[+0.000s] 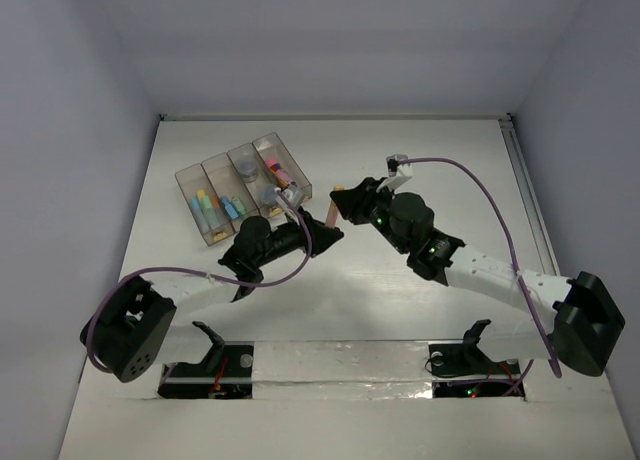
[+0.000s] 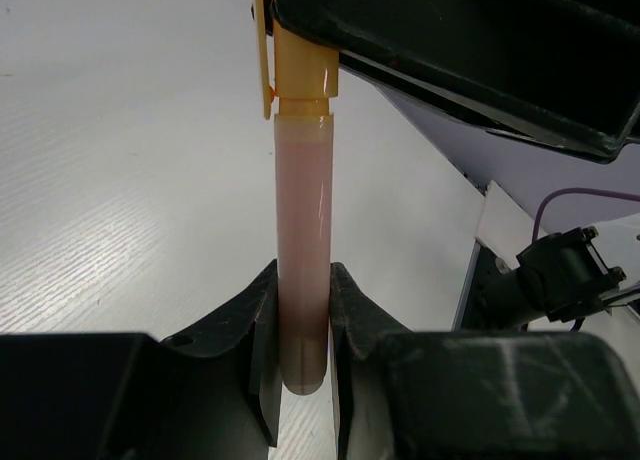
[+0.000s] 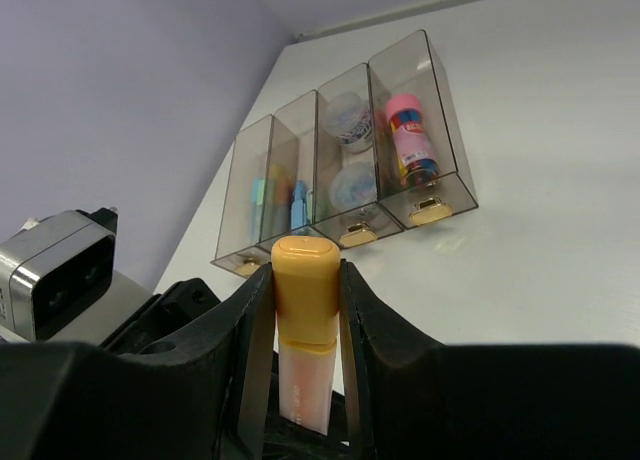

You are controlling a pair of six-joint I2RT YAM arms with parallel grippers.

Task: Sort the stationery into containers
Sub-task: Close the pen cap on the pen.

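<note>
L end effector (image 2: 303, 315): clamped tight on pink marker (image 2: 300, 200), barrel's lower end | R end effector (image 3: 306, 305): jaws narrow, gripping its orange cap (image 3: 305, 270) | marker loc: btwn both arms, just R of 4-compartment tray (image 1: 192, 206), mid desk (image 1: 430, 150)

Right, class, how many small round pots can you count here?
2. Both sit in the tray, third compartment from the left in the right wrist view: far pot behind near pot. Others may be hidden.
</note>
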